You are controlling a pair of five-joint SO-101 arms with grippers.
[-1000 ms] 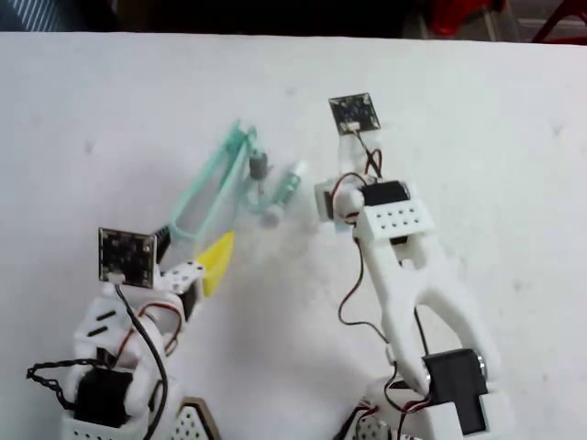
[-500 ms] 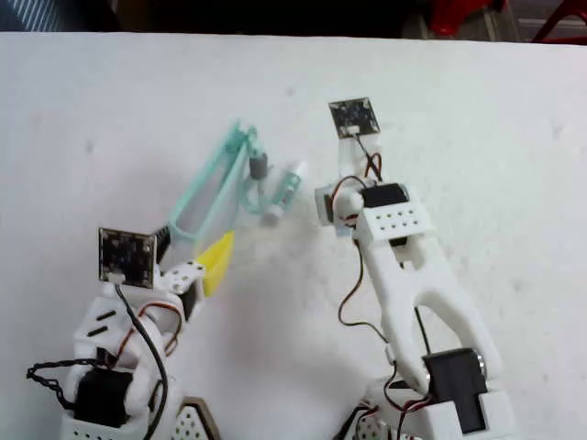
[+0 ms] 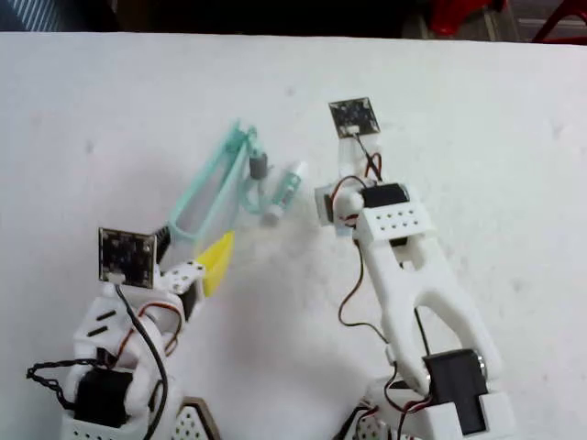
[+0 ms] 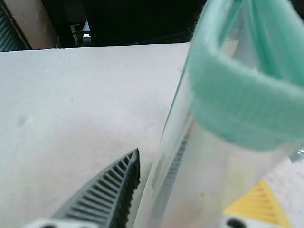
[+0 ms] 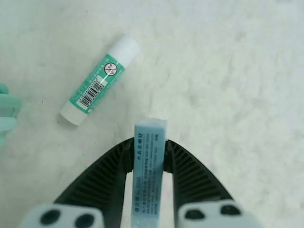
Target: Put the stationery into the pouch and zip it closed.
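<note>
A clear pouch (image 3: 213,183) with teal trim lies on the white table, its mouth toward the far end. My left gripper (image 4: 199,190) is shut on its near end, which stands between the black finger (image 4: 111,190) and the yellow finger (image 4: 259,206). A green-and-white glue stick (image 3: 285,191) lies just right of the pouch and also shows in the right wrist view (image 5: 100,80). My right gripper (image 5: 148,142) is shut on a pale blue eraser (image 5: 148,166), held a little above the table near the glue stick.
A small dark grey piece (image 3: 258,166) sits at the pouch's mouth. The right arm (image 3: 404,266) stretches from the front edge toward the middle. The white table (image 3: 477,119) has free room on the far side and to the right.
The right arm has shifted very slightly toward me. The glue stick and pouch lie as before, and the left arm has kept still.
</note>
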